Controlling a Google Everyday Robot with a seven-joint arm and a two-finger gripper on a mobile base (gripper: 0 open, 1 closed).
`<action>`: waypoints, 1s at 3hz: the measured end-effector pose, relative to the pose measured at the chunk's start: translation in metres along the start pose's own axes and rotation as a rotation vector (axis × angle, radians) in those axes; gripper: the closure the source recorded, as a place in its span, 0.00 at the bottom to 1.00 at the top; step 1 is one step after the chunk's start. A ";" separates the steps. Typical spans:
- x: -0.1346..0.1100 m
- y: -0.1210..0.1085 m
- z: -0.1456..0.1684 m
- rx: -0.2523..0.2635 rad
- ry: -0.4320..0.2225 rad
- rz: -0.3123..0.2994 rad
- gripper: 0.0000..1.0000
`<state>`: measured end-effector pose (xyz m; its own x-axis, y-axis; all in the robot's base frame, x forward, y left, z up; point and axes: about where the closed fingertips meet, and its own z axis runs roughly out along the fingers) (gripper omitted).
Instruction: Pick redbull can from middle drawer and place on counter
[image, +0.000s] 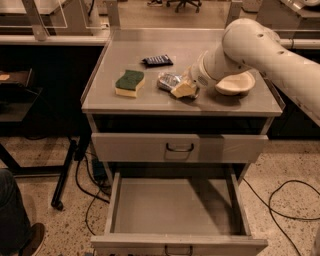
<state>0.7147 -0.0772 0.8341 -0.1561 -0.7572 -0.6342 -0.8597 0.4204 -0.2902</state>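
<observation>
The redbull can (168, 80) is a small silver can lying on the counter (150, 102), right of the middle. My gripper (183, 89) is at the can's right end, low over the counter, with the white arm reaching in from the right. The can touches or nearly touches the gripper. The middle drawer (175, 207) is pulled out below and its grey floor is bare.
A green and yellow sponge (129, 82) lies left of the can. A flat dark blue packet (157, 60) lies behind it. A pale bowl (235, 84) sits to the right, partly under my arm. The upper drawer (150, 147) is shut. Cables run over the floor.
</observation>
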 end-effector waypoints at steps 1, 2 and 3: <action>0.000 0.000 0.000 0.000 0.000 0.000 0.73; 0.000 0.000 0.000 0.000 0.000 0.000 0.49; 0.000 0.000 0.000 0.000 0.000 0.000 0.26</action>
<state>0.7147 -0.0772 0.8340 -0.1561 -0.7572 -0.6342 -0.8598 0.4203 -0.2901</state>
